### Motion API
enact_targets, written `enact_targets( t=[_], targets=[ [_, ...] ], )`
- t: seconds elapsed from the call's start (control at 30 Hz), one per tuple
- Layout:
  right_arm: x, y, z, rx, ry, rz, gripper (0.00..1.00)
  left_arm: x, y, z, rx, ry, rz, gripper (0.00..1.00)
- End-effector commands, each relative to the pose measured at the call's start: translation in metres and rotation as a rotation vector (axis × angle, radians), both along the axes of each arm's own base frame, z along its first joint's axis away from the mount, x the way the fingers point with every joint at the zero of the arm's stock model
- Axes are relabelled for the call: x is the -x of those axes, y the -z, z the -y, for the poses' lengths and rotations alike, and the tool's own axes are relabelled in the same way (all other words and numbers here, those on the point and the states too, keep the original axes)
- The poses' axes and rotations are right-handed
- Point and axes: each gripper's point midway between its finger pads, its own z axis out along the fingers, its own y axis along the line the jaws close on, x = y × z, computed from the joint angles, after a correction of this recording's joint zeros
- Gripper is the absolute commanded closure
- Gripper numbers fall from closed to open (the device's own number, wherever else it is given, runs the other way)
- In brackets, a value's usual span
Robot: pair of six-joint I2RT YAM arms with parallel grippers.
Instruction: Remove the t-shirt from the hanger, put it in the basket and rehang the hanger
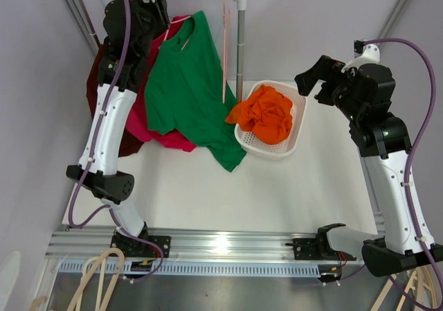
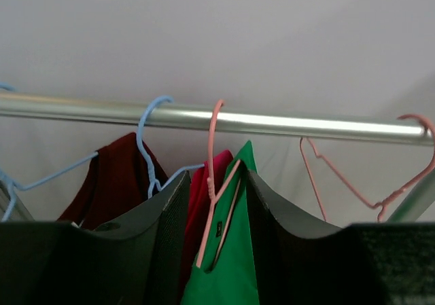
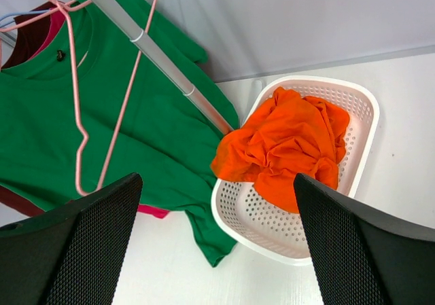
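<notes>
T-shirt (image 1: 190, 96), the green one, is on the pink hanger (image 2: 211, 155) hooked over the rail (image 2: 272, 123), in front of the red shirt (image 1: 166, 138), hem hanging low by the white basket (image 1: 299, 127). Left gripper (image 2: 217, 177) is up at the rail with jaws spread, hanger neck and green collar between the fingers, nothing pinched as far as I can tell. Right gripper (image 3: 214, 183) is wide apart and empty, off near the basket.

Step in hand looks like getting a hold at the neck. Suggest closing on collar fabric only, not the wire, else the hanger comes along. Stay clear of the blue hanger (image 2: 146, 142) and the red collar right beside it. Right arm is likely needed to steady the hanger.

Left wrist view shows hook seating and finger alignment, which the arm hides in top view. Right wrist view shows the full shirt drape plus the orange garment (image 3: 285, 149) in the basket, while left wrist sees the rail, hangers and just the shirt tops
</notes>
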Motion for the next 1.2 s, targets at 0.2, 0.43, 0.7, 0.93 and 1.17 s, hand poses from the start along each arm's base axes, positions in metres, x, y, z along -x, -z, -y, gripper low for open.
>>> enact_targets(
  t=[0.2, 0.43, 0.7, 0.93, 1.17],
  targets=[
    [-0.001, -0.003, -0.003, 0.002, -0.019, 0.013, 0.02, -0.019, 0.038, 0.014, -0.01, 0.16, -0.112, 0.55],
    [-0.001, -0.006, -0.002, 0.009, -0.015, 0.02, 0.02, -0.047, 0.072, 0.014, 0.019, 0.158, -0.172, 0.58],
    [-0.004, -0.013, 0.0, 0.024, -0.008, 0.029, 0.02, -0.064, 0.075, 0.016, 0.027, 0.14, -0.158, 0.66],
    [-0.006, -0.009, 0.001, 0.036, 0.001, 0.013, 0.02, -0.074, 0.083, 0.016, 0.042, 0.127, -0.166, 0.76],
    [-0.004, -0.011, 0.001, 0.038, -0.001, 0.021, 0.02, -0.072, 0.075, 0.015, 0.046, 0.123, -0.144, 0.99]
  ],
)
